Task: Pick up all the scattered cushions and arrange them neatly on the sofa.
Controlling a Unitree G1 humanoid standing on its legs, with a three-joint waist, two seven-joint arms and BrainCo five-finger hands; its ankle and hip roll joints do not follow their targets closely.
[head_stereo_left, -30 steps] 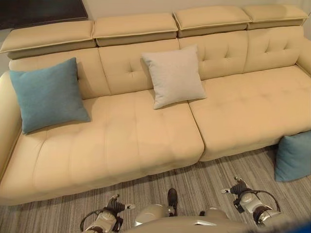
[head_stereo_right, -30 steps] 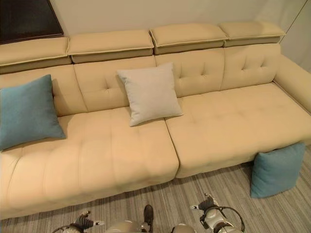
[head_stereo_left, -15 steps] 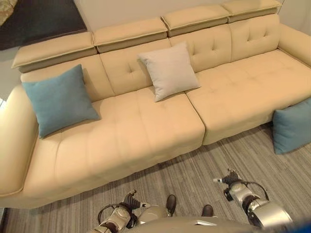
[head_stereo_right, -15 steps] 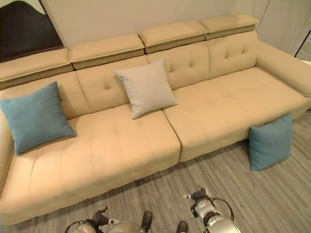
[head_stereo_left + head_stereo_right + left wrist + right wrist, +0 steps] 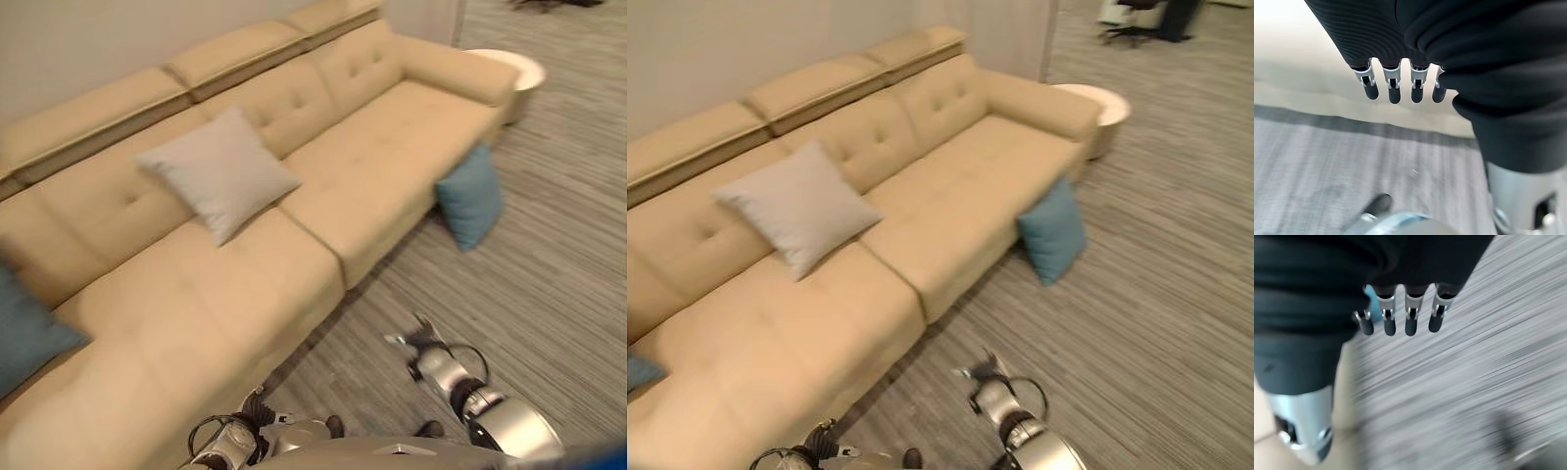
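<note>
A long beige sofa [image 5: 372,166] runs along the wall. A light grey cushion [image 5: 217,172] leans on its backrest near the middle. One teal cushion [image 5: 24,333] rests on the seat at the sofa's left end, cut off by the picture's edge. Another teal cushion [image 5: 470,196] stands on the floor, propped against the sofa's front near its right end. My left hand [image 5: 260,411] hangs low by the sofa front, fingers [image 5: 1395,88] straight, holding nothing. My right hand [image 5: 421,343] hangs over the carpet well short of the floor cushion, fingers [image 5: 1409,320] straight and empty.
A round white side table [image 5: 509,73] stands past the sofa's right armrest. A dark office chair [image 5: 1146,20] shows far off at the top right. Grey striped carpet [image 5: 549,294] stretches out in front of the sofa and to the right.
The whole picture has swung to the right, so the camera has moved. The cushions lie where they were. Both hands still hang low and empty.
</note>
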